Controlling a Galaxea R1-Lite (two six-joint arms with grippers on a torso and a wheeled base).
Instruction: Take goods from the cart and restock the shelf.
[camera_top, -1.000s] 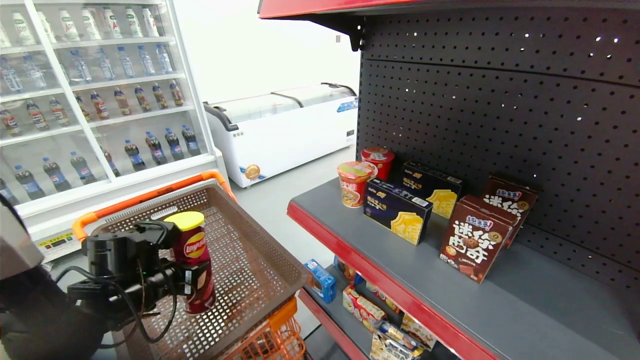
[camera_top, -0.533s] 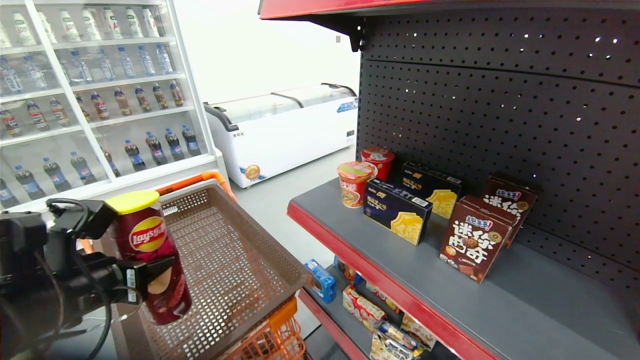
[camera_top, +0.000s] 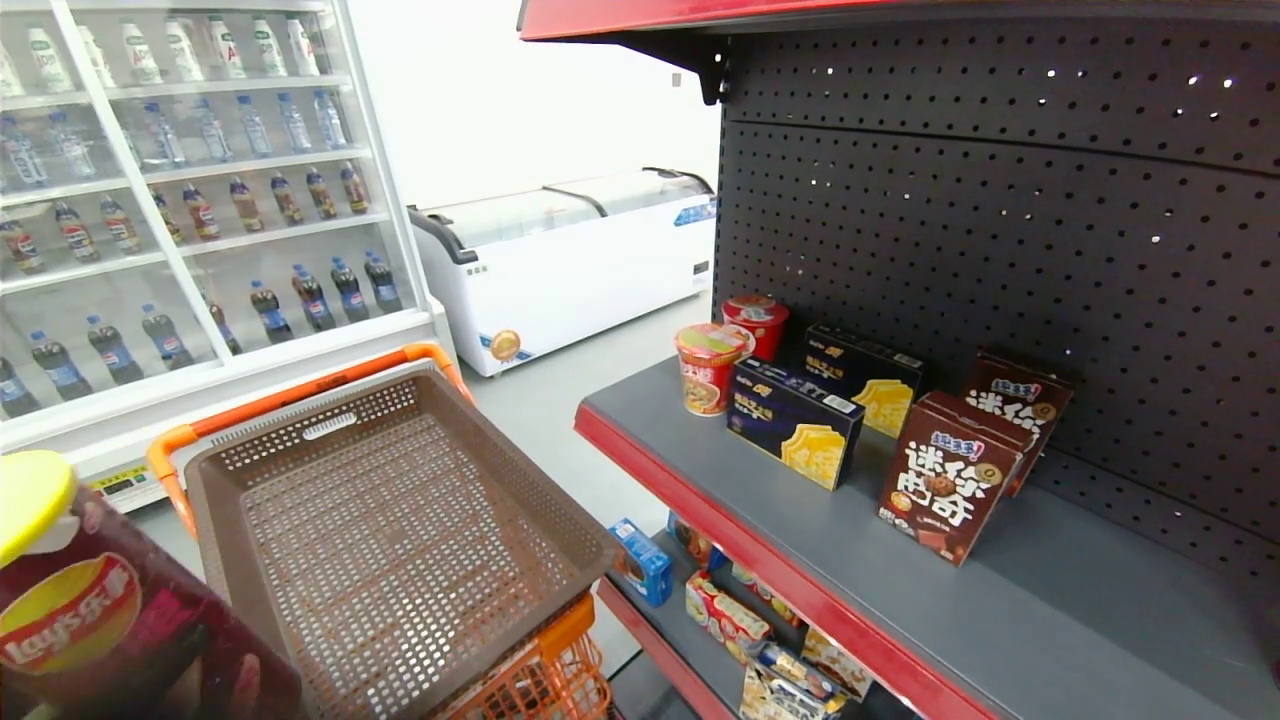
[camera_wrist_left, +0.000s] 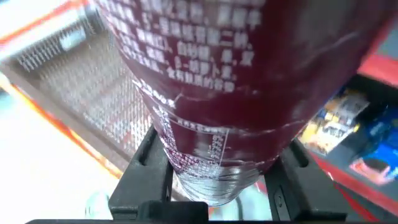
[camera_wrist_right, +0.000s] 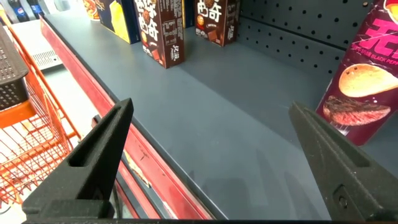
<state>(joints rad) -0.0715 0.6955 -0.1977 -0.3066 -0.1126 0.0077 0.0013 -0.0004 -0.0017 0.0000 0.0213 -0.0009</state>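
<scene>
The left gripper (camera_wrist_left: 221, 171) is clamped on a maroon chips can (camera_top: 90, 610) near its base, held high beside the cart's brown basket (camera_top: 280, 455) and well apart from the shelf (camera_top: 800, 520). The can is best carried upright over the red lip and set on bare shelf. The right gripper (camera_wrist_right: 217, 152) hangs open above that shelf.

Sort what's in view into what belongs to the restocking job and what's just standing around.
Job:
chip can, clamped in the left gripper
brown cart basket
grey shelf
open right gripper, over the shelf

Standing around:
drinks fridge
chest freezer
cup noodles
dark blue boxes
brown boxes
purple can
</scene>
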